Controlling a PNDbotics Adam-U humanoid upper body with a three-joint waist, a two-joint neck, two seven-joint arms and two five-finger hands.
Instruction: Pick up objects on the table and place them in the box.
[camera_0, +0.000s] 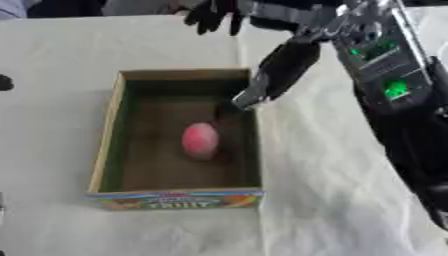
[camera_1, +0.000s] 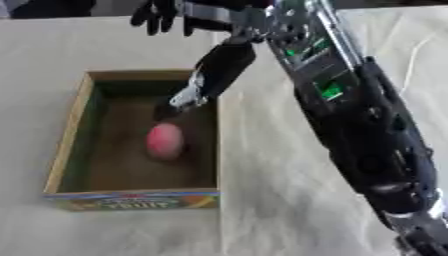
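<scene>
A pink, rounded fruit (camera_0: 200, 140) lies on the floor of the open cardboard box (camera_0: 105, 135), which has green inner walls and a colourful printed front. My right hand (camera_0: 214, 15) hangs beyond the box's far right corner with its black fingers relaxed and pointing left, holding nothing. A long black part with a silver tip (camera_0: 278, 70) reaches from the hand down to the box's right rim, above the fruit and apart from it. Only the tips of my left hand show, at the left edge of the left eye view.
My right forearm (camera_0: 394, 90), with green lights, crosses the right side of the white cloth-covered table (camera_0: 332, 190). A dark fingertip of my left hand shows at the left edge.
</scene>
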